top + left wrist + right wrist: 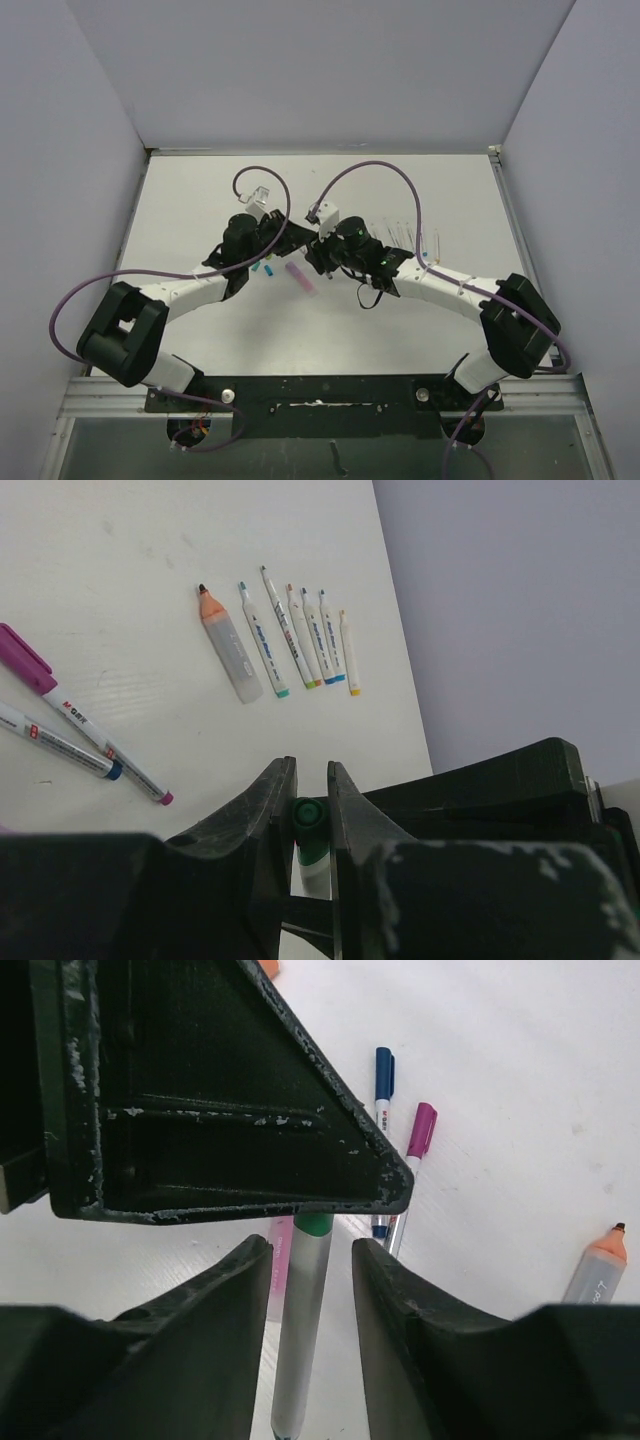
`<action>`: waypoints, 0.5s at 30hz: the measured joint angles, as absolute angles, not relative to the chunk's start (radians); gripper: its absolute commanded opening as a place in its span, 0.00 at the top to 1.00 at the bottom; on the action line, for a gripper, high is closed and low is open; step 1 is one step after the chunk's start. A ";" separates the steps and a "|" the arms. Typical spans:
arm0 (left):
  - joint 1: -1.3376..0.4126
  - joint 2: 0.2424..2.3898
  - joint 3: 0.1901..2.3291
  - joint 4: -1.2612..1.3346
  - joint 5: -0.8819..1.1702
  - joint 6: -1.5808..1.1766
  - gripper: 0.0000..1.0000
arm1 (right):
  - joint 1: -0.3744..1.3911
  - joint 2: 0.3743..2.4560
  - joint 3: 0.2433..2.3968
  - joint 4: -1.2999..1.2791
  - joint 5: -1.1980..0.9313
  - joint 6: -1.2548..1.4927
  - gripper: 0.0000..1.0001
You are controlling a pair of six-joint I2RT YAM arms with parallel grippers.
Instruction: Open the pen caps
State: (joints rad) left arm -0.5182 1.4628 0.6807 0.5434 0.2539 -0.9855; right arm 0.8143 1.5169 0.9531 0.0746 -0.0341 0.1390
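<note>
My left gripper (310,770) is shut on the green pen cap (308,814), and the pen's pale barrel (316,868) runs on below it. In the right wrist view that same grey barrel (300,1320) passes between the jaws of my right gripper (310,1245). They stand open, with a gap on each side of it. From above, the left gripper (284,241) and the right gripper (313,251) meet nose to nose at mid-table. Two capped pens, one blue (384,1072) and one magenta (421,1128), lie beyond.
A row of uncapped pens (300,640) lies beside a fat orange-tipped marker (228,645), at the right in the top view (410,236). A pink highlighter (301,277) and small teal caps (262,268) lie under the grippers. Grey walls enclose the white table (200,200).
</note>
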 measured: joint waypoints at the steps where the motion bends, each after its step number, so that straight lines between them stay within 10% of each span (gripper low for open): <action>1: -0.522 1.463 0.685 0.543 0.256 -0.985 1.00 | 0.814 1.519 0.954 0.075 -0.034 0.138 0.74; 5: -0.527 1.463 0.692 0.544 0.259 -0.983 1.00 | 0.814 1.519 0.954 0.075 -0.028 0.142 0.98; 15: -0.522 1.463 0.716 0.510 0.254 -0.943 1.00 | 0.811 1.518 0.953 0.077 -0.019 0.163 1.00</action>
State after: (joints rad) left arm -0.5217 1.4628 0.7158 0.5102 0.2539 -0.9432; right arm 0.8112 1.5177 0.9527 0.0769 -0.0189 0.1635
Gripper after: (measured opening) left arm 0.142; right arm 0.170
